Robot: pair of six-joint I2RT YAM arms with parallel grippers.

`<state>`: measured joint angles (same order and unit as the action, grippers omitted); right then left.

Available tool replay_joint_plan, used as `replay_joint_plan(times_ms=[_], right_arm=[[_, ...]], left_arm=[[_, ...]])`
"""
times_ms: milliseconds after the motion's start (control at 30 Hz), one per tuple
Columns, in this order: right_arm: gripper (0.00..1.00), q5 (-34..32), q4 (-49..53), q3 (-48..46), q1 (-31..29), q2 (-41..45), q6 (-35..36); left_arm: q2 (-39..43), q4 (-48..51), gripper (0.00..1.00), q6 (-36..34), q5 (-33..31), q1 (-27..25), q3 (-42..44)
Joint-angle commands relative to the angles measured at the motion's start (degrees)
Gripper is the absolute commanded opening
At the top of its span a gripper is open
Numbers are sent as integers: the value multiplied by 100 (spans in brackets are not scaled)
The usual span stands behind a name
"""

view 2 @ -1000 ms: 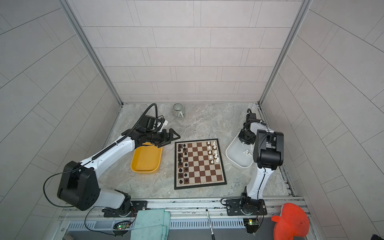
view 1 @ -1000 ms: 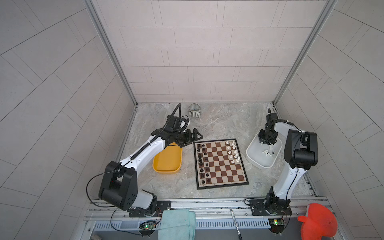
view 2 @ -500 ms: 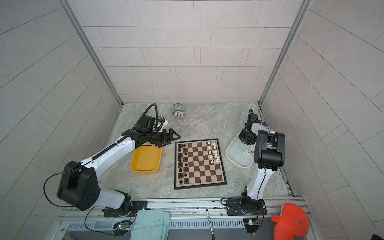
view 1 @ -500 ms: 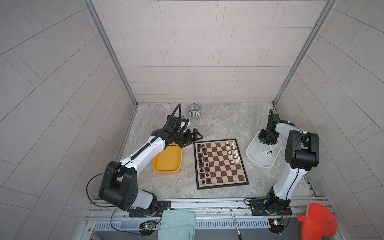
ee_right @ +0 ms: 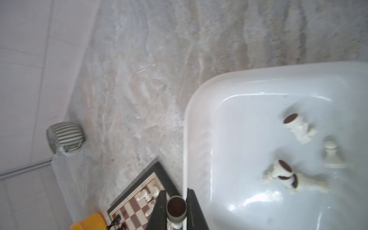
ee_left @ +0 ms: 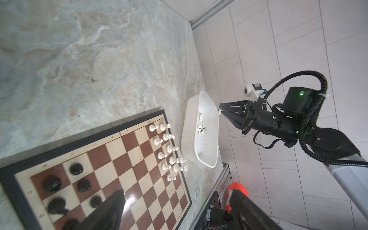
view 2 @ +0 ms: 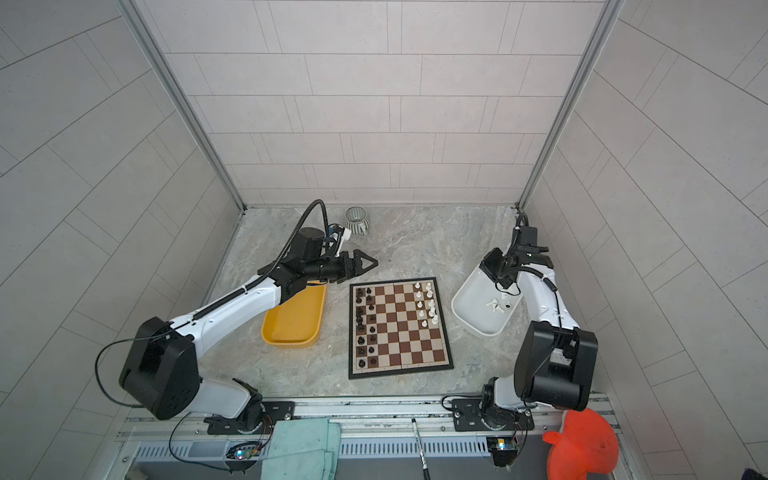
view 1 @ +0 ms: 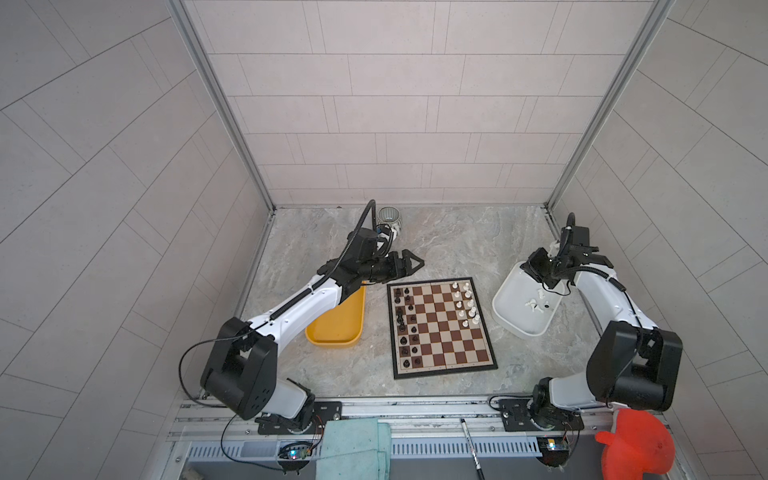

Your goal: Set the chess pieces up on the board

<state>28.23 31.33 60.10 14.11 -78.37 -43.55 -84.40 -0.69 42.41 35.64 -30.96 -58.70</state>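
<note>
White plastic chess piece with a brown felt base is clenched in my right gripper, at the rim of the white plastic tray beside the brown-and-cream chessboard. Pinched only at the jaw tips, it could twist out in transit, or clip the crowded white men when lowered. My left gripper hangs released and empty.

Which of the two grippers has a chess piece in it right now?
The right gripper: it is shut on a white piece, brown base showing, by the white tray. The left gripper is open and empty.
</note>
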Motion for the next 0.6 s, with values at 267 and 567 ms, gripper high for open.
replay_joint_plan(times_ms=[267,567], right_arm=[[0,700,-2727,-1121,-2041,1132,-3625],[0,681,-3396,-1457,-2300,1351,-4552]], left_arm=[[-1398,-1425,67,-439,-888,-1270,-984],[-1752,-2781,55,194,-954,-1325,-784]])
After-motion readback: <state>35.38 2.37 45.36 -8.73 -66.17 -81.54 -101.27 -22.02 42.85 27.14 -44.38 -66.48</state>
